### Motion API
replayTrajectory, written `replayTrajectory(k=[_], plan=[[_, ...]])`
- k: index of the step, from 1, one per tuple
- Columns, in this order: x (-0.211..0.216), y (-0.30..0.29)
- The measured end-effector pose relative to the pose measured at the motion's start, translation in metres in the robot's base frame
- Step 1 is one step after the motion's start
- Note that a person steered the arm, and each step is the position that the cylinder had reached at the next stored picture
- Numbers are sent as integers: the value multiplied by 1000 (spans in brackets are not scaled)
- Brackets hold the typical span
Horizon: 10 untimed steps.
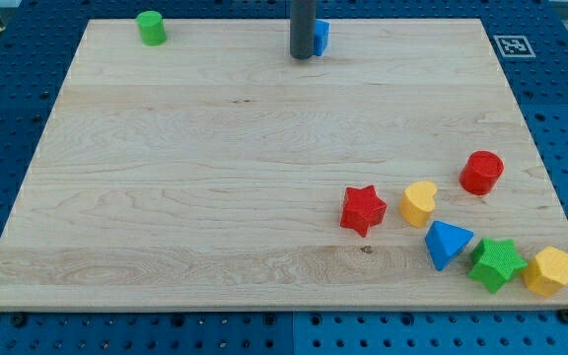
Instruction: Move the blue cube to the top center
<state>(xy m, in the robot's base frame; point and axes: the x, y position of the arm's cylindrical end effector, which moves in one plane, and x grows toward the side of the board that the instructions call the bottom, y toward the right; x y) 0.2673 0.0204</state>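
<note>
Blue cube (pixel 320 35) sits at surface (pixel 215 177) top center, touching rod tip (pixel 302 56) on its view-right; prob light, stiff, slides easy, push flat face; no jaws on rig.

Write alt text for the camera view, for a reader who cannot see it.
At the top center of a wooden board, my tip stands just left of the blue cube, partly hiding it. A green cylinder sits at the top left; a red star, yellow heart, red cylinder, blue triangular block, green star and yellow block cluster at the bottom right.
</note>
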Motion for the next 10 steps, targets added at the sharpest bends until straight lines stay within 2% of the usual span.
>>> replayTrajectory(k=[1,2,3,4,5,10], plan=[[29,2],[46,38],[38,67],[10,60],[1,45],[-27,27]])
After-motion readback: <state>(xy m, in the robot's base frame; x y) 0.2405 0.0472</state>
